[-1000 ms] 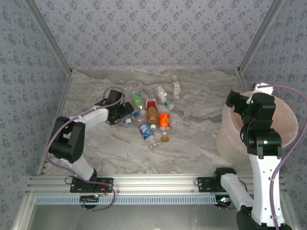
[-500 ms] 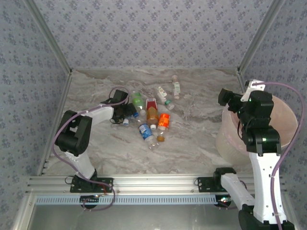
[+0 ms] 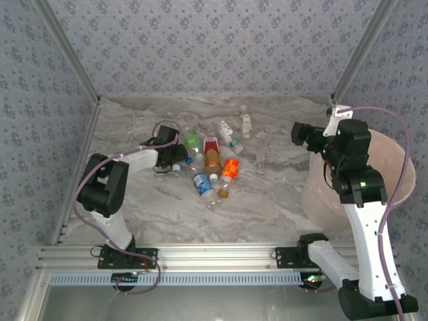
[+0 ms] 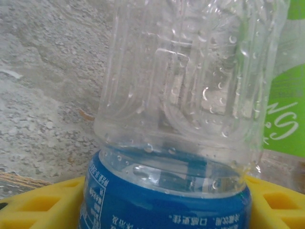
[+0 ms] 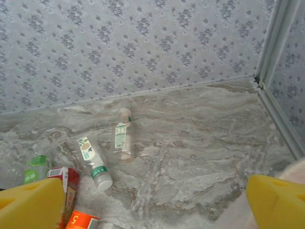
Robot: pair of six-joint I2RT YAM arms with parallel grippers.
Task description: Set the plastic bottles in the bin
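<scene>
Several plastic bottles [image 3: 212, 159] lie in a cluster on the marble table. The left gripper [image 3: 175, 159] is low at the cluster's left edge. In its wrist view a clear bottle with a blue label [image 4: 167, 200] stands between the yellow fingers [image 4: 38, 202], which press on both its sides. The right gripper [image 3: 299, 134] hangs open and empty above the table, just left of the pale pink bin [image 3: 398, 164]. Its wrist view looks down on two white-labelled bottles [image 5: 120, 136], with wide-apart fingers [image 5: 31, 205] and the right gripper [image 5: 155, 210] holding nothing.
A green-labelled bottle [image 3: 192, 140], a red one [image 3: 210, 144], an orange one [image 3: 229, 167] and a blue one [image 3: 202, 184] lie close together. Patterned walls enclose the table on three sides. Bare marble [image 3: 274, 187] separates the cluster from the bin.
The left gripper's fingers closed in on the blue-labelled bottle. The right arm swung left, off the bin and out over the table.
</scene>
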